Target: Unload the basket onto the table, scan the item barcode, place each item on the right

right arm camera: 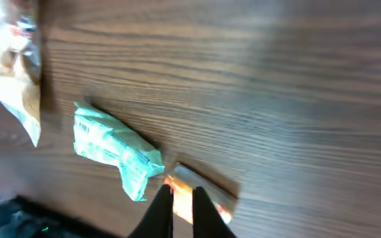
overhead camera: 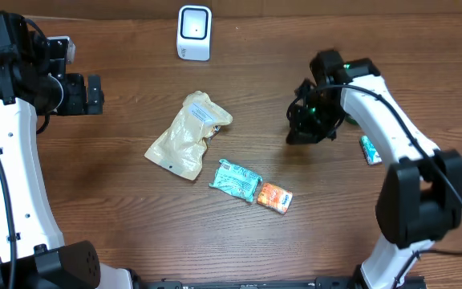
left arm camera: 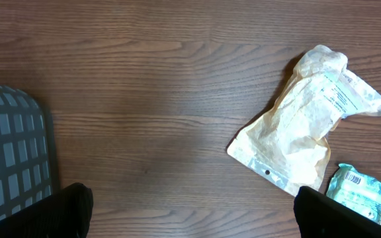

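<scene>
Orange packet [overhead camera: 275, 197], judged the likely item to scan, being straight ahead of the right claw [right arm camera: 180, 198] in the wrist view. Lies flat towards the near edge of the tabletop [overhead camera: 119, 233], about midway along, one end touching a teal packet [overhead camera: 236, 178]. Looks small, thin and light, wrapped in glossy film: probably crinkly, slippery and easier to push along the wood than to lift. Best pinched across the narrow width, at the end away from the teal neighbour, with a gentle squeeze. Further back, a crumpled beige pouch [overhead camera: 188, 134], soft and limp. At the middle of the far edge, a white scanner [overhead camera: 194, 32], standing upright.

Right claw closed to a thin slit, gripping nothing, apart from the orange packet. Left claw [left arm camera: 194, 205] spread wide and empty, near the left edge.

Hard to make out:
- No barcode visible on the orange packet, so printed side unknown.
- Right wrist view blurred.
- Barcode showing only on the teal packet's end, in the left wrist view.
- Another small greenish packet [overhead camera: 370, 149] near the right edge, half hidden by the right arm.
- Grey gridded basket [left arm camera: 8, 152], cut off at the side of the left wrist view.
</scene>
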